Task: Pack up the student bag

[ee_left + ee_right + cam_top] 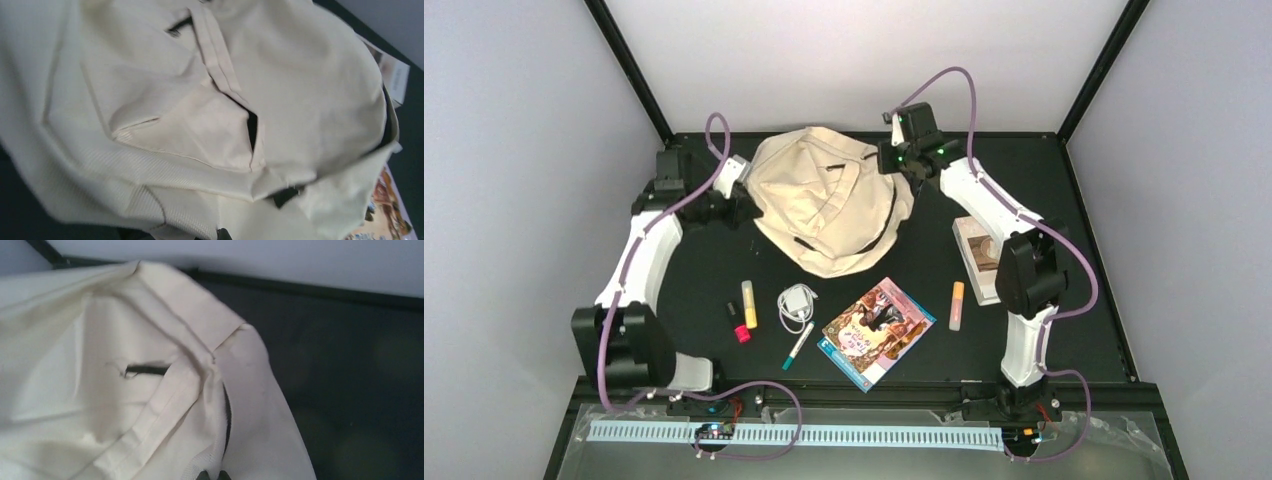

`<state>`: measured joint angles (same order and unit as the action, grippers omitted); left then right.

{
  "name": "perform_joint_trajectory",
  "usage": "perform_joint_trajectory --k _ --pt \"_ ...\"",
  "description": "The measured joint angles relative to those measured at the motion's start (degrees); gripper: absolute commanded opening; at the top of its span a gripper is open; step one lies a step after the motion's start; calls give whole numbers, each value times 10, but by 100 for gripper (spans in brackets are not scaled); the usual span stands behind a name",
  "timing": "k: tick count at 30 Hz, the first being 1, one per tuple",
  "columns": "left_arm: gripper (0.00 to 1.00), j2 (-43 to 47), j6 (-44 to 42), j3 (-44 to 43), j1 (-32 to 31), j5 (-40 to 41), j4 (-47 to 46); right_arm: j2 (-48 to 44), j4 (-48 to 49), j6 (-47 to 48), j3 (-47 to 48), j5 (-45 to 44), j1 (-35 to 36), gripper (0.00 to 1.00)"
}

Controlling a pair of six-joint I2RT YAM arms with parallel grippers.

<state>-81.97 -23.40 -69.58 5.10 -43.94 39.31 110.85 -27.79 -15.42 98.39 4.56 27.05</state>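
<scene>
The student bag (829,200), a big cream fabric backpack with dark zipper lines, hangs between my grippers above the back middle of the black table. My left gripper (747,196) is at its left edge and my right gripper (896,170) at its upper right edge. In the left wrist view the student bag (210,100) fills the frame, and only a dark tip of the left gripper (221,235) shows under the bunched cloth it is shut on. In the right wrist view the right gripper (212,475) pinches a fold of the student bag (150,390) beside an open zipper.
Loose items lie in front of the bag: a red-capped marker (737,322), a yellow highlighter (749,304), a white charger with cable (797,303), a teal-tipped pen (798,346), a colourful book (877,331) and an orange highlighter (956,305). A pale box (976,258) sits partly under the right arm.
</scene>
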Motion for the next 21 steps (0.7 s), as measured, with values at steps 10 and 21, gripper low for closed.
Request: perform_joint_trajectory --k 10,21 --pt "2 173 102 306 -7 -26 -154 20 -26 26 83 -33 -2 69" --pt "2 190 136 296 -10 -25 -195 -105 27 44 -166 -28 172 39"
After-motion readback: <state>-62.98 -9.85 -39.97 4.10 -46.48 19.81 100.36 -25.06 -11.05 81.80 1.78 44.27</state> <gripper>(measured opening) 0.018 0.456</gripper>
